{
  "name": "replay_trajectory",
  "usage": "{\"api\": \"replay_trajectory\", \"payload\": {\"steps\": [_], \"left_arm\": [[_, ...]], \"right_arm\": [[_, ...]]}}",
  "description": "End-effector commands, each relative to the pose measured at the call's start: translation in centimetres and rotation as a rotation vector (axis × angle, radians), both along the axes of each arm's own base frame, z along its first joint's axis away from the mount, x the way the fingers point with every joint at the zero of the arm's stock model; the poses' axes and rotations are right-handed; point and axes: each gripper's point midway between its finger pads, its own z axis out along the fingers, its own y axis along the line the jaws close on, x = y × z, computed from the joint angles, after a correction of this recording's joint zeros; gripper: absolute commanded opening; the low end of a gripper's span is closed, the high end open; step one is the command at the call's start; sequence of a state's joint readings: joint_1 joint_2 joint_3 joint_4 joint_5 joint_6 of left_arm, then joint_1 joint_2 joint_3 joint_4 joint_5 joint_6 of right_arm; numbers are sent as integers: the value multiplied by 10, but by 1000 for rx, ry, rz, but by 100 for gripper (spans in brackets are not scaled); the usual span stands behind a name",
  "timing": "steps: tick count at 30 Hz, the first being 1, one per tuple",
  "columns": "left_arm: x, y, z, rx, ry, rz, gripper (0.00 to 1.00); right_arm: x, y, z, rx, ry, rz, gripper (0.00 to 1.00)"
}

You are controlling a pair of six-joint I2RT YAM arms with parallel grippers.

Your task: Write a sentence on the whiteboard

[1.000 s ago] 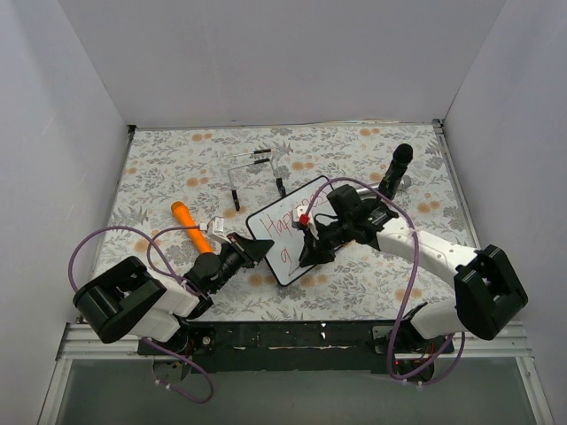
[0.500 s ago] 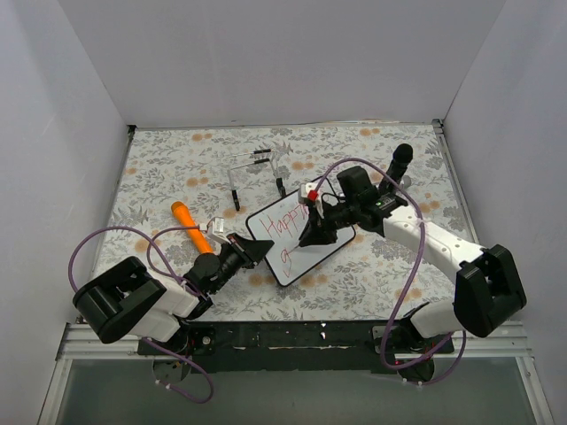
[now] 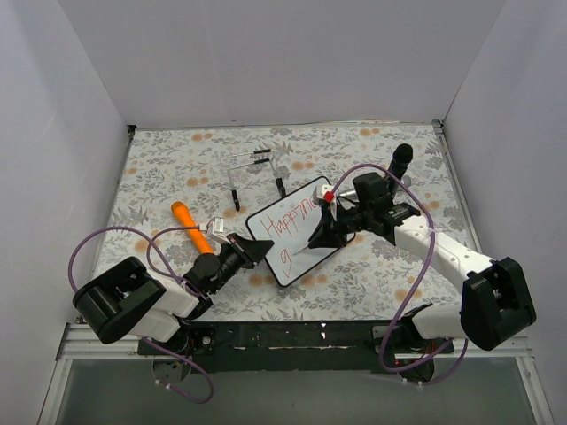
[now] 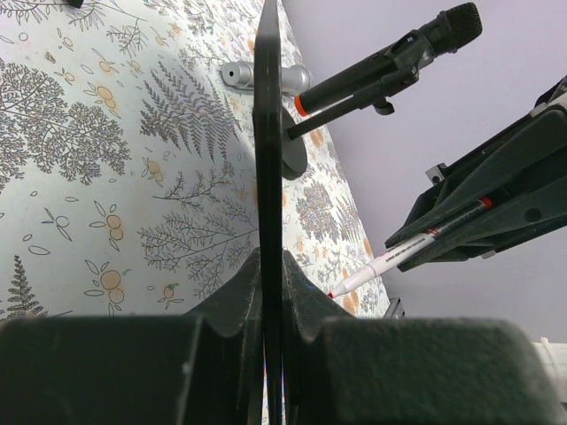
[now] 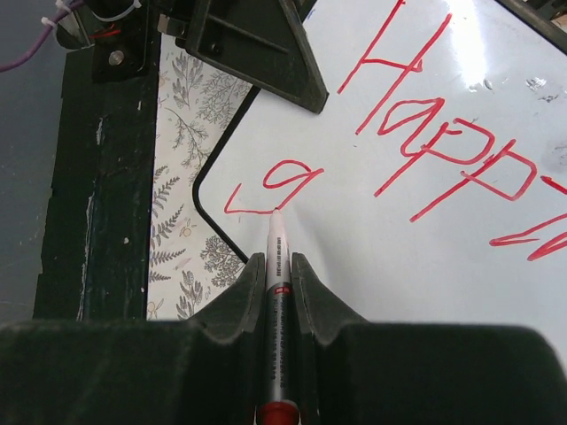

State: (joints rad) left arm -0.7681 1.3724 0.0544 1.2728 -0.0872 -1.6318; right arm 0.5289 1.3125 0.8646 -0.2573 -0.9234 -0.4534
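While viewed from above, lies near the middle of the floral surface [image 3: 159, 168] as a whiteboard [image 3: 285, 232], long axis running from near-left to far-right. Is pinched at the middle of its near-left short edge by the left fingers [image 3: 257, 251], shut tight on the black frame. Shows only edge-on between them in the left wrist view. Turns its written face toward the overhead camera.

Carries the sentence [image 3: 288, 217] in red, unfinished: "Happine" along the upper line, following the long axis, and a lone "g" beginning the line below.

Is met by a white marker [image 5: 275, 266] with a red end, clamped in the right fingers [image 3: 317, 241], which are closed around its barrel. Points tip-down toward the near-left, red end raised toward the far-right, roughly along the board's long axis. Hovers over the white face just beside the "g".

Behind the board, apart from it: clear wire stand [image 3: 257, 173] on black feet. Left of the board, near the left arm: orange tool [image 3: 191, 226], lying diagonally. Off the far-right corner: black microphone [image 3: 399, 168].
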Motion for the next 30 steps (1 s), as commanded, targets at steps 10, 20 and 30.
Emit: {"api": "replay_trajectory", "payload": {"steps": [10, 20, 30], "left_arm": [[-4, 0, 51, -136, -146, -10, 0], [-3, -2, 53, -141, -148, -12, 0], [-3, -3, 52, -141, -146, -19, 0]], "right_arm": [[7, 5, 13, 60, -44, -7, 1], [14, 13, 10, 32, -47, 3, 1], [27, 19, 10, 17, -49, -42, 1]]}}
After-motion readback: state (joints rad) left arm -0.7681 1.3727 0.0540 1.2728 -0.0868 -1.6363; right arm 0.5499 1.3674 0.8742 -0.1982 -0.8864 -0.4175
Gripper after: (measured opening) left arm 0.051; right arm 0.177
